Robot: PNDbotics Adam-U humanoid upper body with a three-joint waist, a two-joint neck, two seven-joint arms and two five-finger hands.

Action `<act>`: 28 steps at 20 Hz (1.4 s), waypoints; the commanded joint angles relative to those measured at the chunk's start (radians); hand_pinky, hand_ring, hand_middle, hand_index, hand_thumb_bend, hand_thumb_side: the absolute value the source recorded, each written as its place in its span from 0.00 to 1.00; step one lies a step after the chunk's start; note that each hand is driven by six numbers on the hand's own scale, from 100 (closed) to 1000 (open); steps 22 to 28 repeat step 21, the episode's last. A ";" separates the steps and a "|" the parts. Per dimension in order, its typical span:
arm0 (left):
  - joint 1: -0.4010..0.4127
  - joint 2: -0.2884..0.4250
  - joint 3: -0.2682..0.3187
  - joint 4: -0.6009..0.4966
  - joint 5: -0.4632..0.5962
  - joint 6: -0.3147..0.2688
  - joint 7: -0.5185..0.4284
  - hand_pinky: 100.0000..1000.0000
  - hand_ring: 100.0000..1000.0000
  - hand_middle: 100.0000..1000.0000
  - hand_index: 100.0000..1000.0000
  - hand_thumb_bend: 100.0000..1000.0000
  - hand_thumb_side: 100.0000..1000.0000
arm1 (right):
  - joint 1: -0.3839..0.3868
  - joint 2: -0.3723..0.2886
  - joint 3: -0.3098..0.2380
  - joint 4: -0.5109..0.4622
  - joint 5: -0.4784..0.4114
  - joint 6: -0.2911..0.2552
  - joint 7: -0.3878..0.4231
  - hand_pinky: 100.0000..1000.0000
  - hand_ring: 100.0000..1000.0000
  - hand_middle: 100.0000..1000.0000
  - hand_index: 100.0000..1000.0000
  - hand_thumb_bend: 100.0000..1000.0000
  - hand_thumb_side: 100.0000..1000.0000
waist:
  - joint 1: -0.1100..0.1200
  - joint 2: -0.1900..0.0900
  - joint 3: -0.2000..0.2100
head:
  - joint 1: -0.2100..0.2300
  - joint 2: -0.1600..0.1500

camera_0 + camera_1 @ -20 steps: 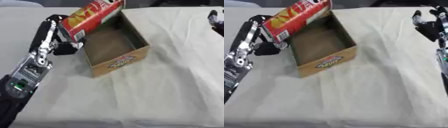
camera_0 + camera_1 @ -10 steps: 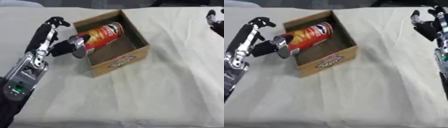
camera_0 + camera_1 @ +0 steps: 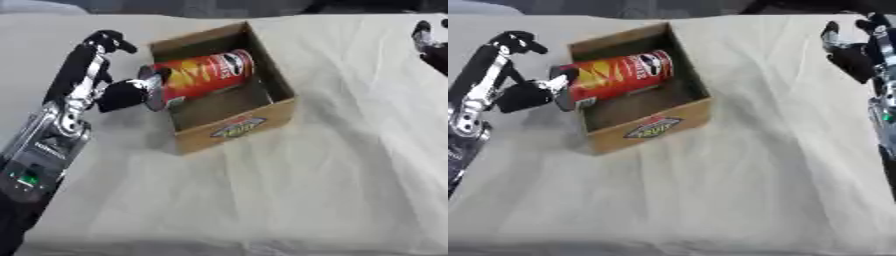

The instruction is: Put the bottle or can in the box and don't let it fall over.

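On the pale cloth (image 3: 262, 200), the left hand (image 3: 118, 92) has its thumb against the silver end of the red can (image 3: 197, 77), its other fingers raised off it, the can lying tipped across the left wall of the cardboard box (image 3: 241, 125), while the right hand (image 3: 855, 52) hangs open far right.

Surface: table (image 3: 350, 165) covered by a wrinkled off-white cloth (image 3: 262, 210).
Resting on cloth: open cardboard box (image 3: 234, 127), upright, left of centre, printed front wall.
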 commanded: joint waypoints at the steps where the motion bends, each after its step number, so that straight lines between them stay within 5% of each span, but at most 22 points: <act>1: 0.017 0.052 0.065 -0.079 0.025 0.025 0.060 0.42 0.81 0.90 0.70 0.35 0.52 | -0.013 -0.020 -0.013 -0.020 0.001 -0.003 -0.002 0.75 1.00 1.00 1.00 0.00 0.48 | -0.002 -0.042 0.005 | -0.009 0.005; 10: 0.174 0.143 0.189 -0.168 0.171 0.019 0.197 0.41 0.83 0.93 0.71 0.13 0.65 | -0.012 -0.006 -0.017 -0.025 0.002 -0.004 -0.002 0.75 1.00 1.00 1.00 0.00 0.48 | -0.015 -0.056 0.025 | -0.033 0.005; 21: 0.307 0.193 0.301 -0.094 0.351 -0.103 0.412 0.39 0.84 0.94 0.70 0.18 0.64 | -0.020 -0.005 -0.015 -0.024 0.007 -0.006 0.001 0.75 1.00 1.00 1.00 0.00 0.47 | -0.027 -0.060 0.041 | -0.041 0.005; 28: 0.307 0.193 0.301 -0.094 0.351 -0.103 0.412 0.39 0.84 0.94 0.70 0.18 0.64 | -0.020 -0.005 -0.015 -0.024 0.007 -0.006 0.001 0.75 1.00 1.00 1.00 0.00 0.47 | -0.027 -0.060 0.041 | -0.041 0.005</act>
